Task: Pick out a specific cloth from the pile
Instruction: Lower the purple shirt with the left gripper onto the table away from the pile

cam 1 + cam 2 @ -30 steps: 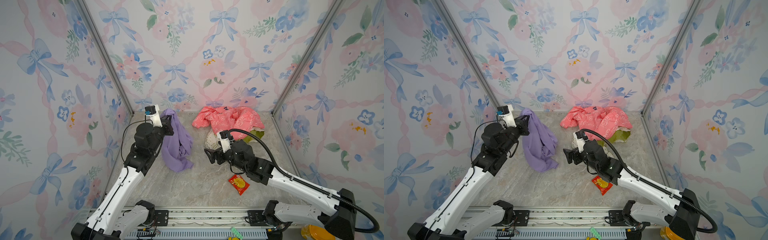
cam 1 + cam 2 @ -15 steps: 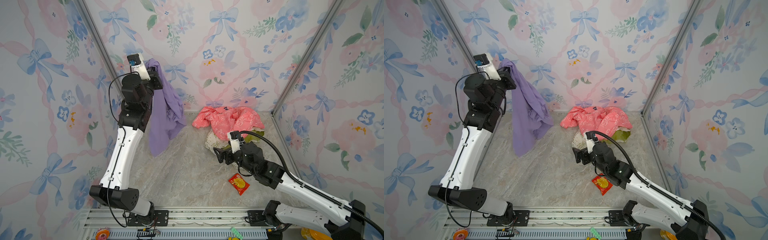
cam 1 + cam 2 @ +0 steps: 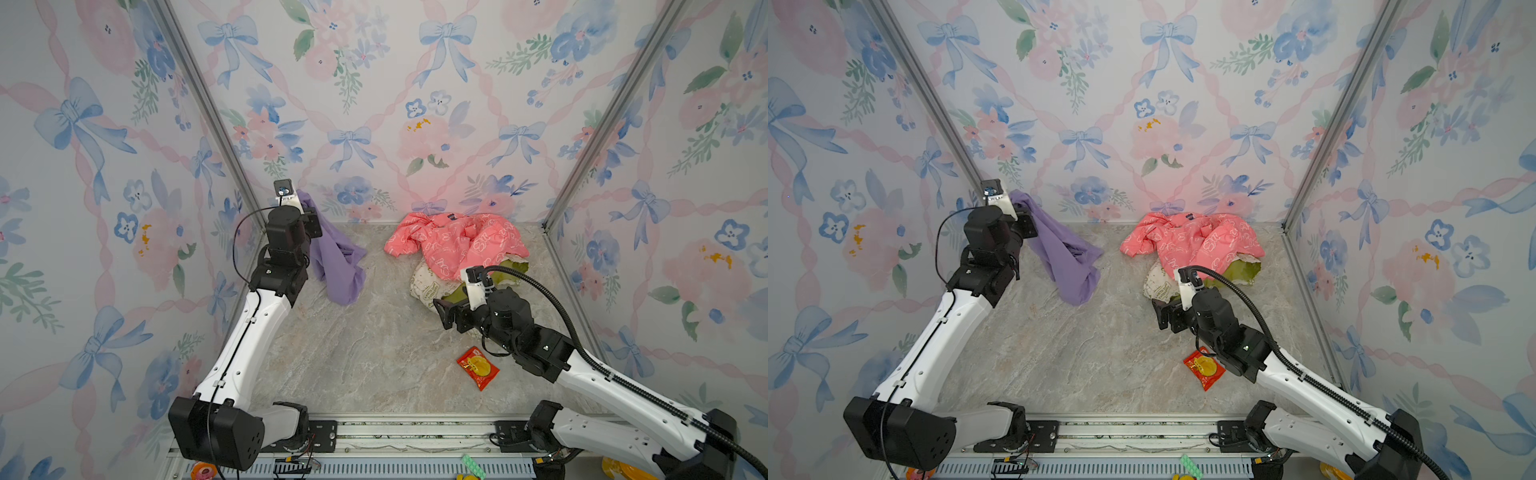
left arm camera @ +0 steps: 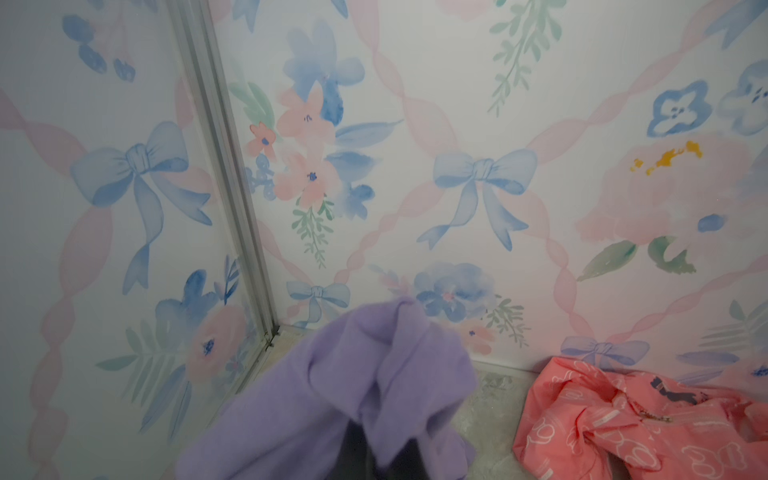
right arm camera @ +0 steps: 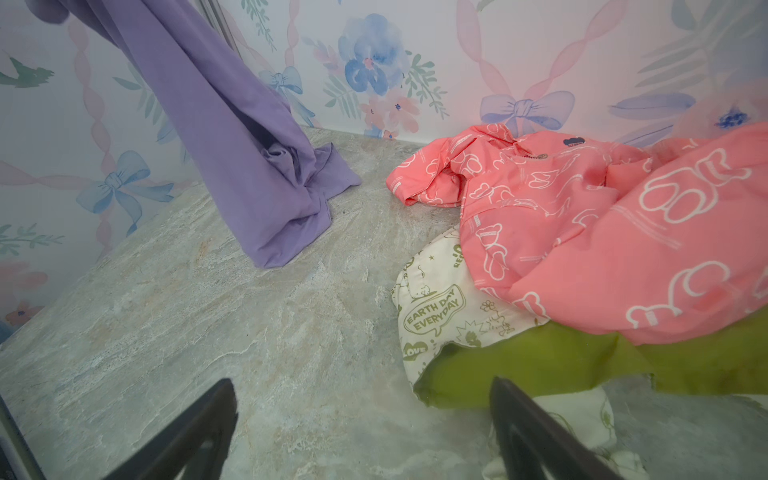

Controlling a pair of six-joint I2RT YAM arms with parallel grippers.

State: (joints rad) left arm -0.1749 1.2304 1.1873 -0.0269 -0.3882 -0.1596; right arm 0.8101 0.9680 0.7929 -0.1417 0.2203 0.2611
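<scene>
The cloth [image 3: 336, 262] [image 3: 1063, 257], plain lavender-purple, hangs from my left gripper [image 3: 309, 208] [image 3: 1022, 210] near the back left corner. That gripper is shut on the cloth's top end, and the fabric [image 4: 353, 395] drapes over its fingers. The cloth's lower end [image 5: 286, 224] rests on the floor, apart from the pile. The pile [image 3: 457, 245] [image 3: 1196, 245] lies at the back right: a coral-pink garment [image 5: 582, 232] over a cream and olive-green one [image 5: 436, 316]. My right gripper [image 3: 448, 315] [image 3: 1165, 318] [image 5: 359, 386] is open, well above the floor in front of the pile, holding nothing.
A red snack packet [image 3: 478, 368] [image 3: 1204, 368] lies on the marbled floor [image 3: 365, 353] beside my right arm. Floral-papered walls with aluminium corner posts [image 3: 208, 116] close in three sides. A metal rail [image 3: 415, 432] runs along the front edge.
My left arm lifted the purple cloth high half a second ago and has since come down, so the cloth's end touches the floor again. My right gripper drew back slightly from the middle.
</scene>
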